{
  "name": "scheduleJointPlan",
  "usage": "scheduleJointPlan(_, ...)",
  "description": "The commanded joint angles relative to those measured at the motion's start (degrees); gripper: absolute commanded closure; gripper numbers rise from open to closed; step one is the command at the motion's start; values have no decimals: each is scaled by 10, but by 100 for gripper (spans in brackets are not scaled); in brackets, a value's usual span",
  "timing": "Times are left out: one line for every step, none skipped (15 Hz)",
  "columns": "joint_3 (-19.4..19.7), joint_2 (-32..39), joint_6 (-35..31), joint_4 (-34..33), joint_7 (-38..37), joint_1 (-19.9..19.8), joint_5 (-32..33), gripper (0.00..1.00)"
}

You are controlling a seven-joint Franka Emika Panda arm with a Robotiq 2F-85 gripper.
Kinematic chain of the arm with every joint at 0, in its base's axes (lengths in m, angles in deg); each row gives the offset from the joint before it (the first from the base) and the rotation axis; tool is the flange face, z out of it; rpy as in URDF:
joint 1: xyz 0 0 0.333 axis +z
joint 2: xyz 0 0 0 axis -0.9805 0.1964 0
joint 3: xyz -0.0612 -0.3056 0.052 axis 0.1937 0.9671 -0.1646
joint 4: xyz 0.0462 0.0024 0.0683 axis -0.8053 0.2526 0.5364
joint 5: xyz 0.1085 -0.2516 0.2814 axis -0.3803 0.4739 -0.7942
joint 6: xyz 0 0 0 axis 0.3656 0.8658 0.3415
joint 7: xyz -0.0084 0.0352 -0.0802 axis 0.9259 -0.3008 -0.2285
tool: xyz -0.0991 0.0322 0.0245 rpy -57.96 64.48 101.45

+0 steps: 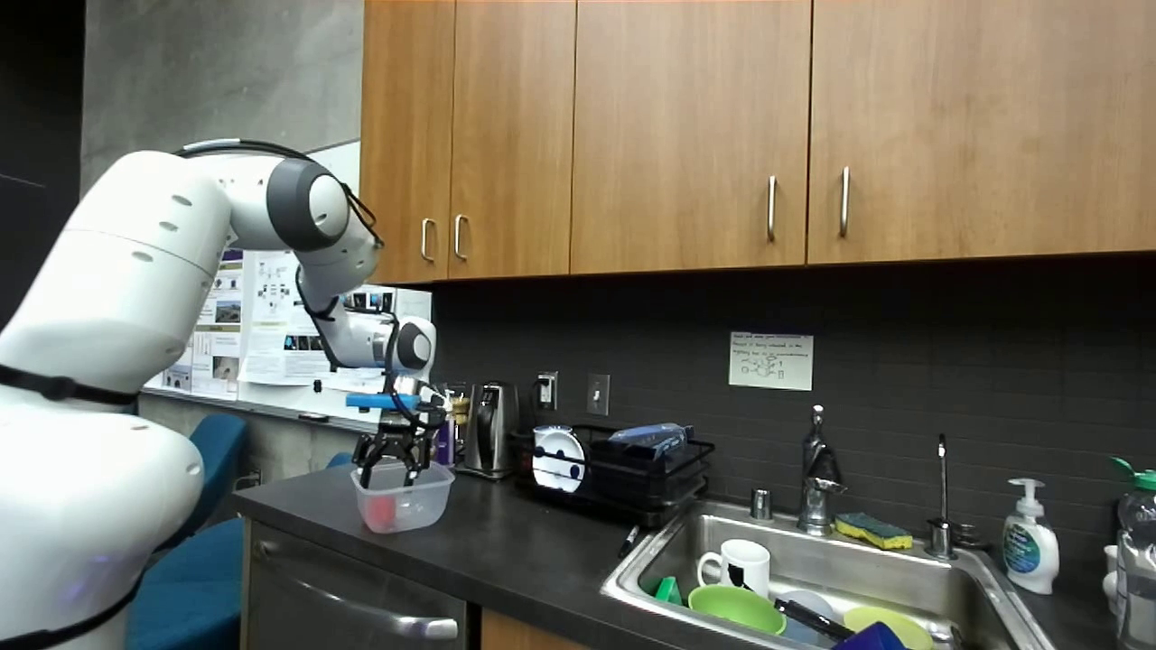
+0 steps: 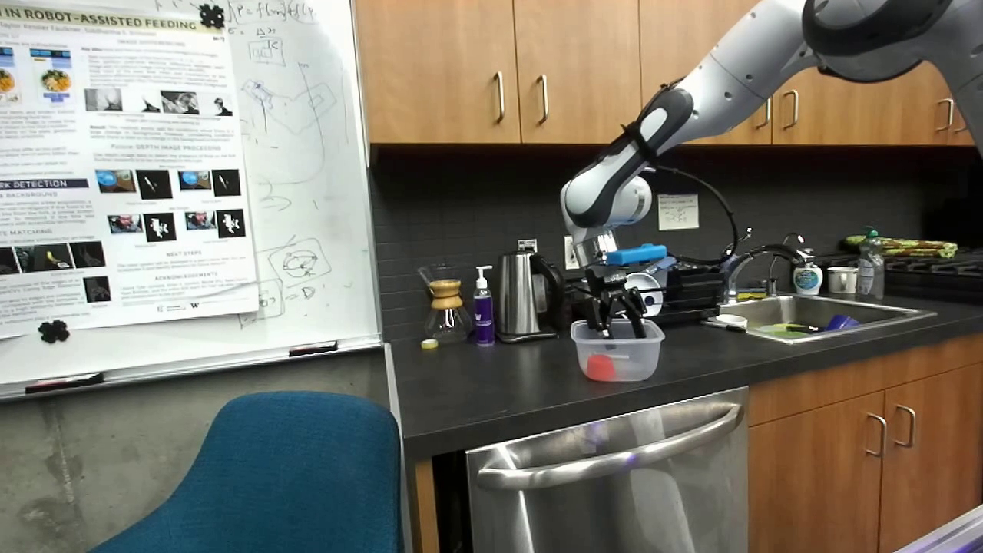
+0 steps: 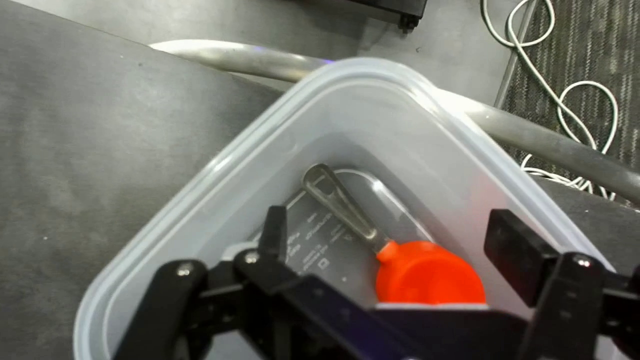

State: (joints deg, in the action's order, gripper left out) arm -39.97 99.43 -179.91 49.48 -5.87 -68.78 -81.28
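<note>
My gripper point(image 3: 397, 245) is open, with its two black fingers spread wide apart. It points down into a clear plastic container point(image 3: 240, 135) and holds nothing. The container stands on the dark counter in both exterior views point(image 1: 424, 512) point(image 2: 643, 364). An orange-red measuring cup point(image 3: 430, 275) with a grey metal handle point(image 3: 345, 207) lies in the container, between and below the fingers. The gripper's own body hides part of the cup. The cup shows as a red patch through the wall in both exterior views point(image 1: 380, 515) point(image 2: 600, 368). A whitish bit point(image 3: 239, 249) is partly hidden behind the left finger.
A kettle point(image 2: 518, 296), a purple pump bottle point(image 2: 484, 315) and a glass coffee maker point(image 2: 447, 316) stand behind the container. A black dish rack point(image 1: 623, 474) and a sink point(image 1: 623, 587) with dishes lie beyond. A dishwasher handle point(image 2: 614, 465) juts out below the counter edge.
</note>
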Motion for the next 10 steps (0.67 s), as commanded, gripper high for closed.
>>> scheduleJointPlan(-8, 9, 9, -14, 5, 8, 6, 0)
scheduleJointPlan(-9, 13, 10, -18, 4, 10, 8, 0)
scheduleJointPlan(-9, 16, 10, -21, 2, 12, 12, 0)
scheduleJointPlan(-8, 18, 13, -25, 0, 14, 17, 0)
scheduleJointPlan(-7, 22, 14, -30, 0, 15, 21, 0)
scheduleJointPlan(-7, 25, 14, -35, 1, 15, 21, 0)
scheduleJointPlan(-6, 27, 15, -39, 0, 15, 22, 0)
scheduleJointPlan(-5, 29, 14, -43, -1, 15, 24, 0)
scheduleJointPlan(-4, 33, 14, -50, -1, 15, 27, 0)
scheduleJointPlan(-4, 37, 16, -57, 0, 16, 30, 0)
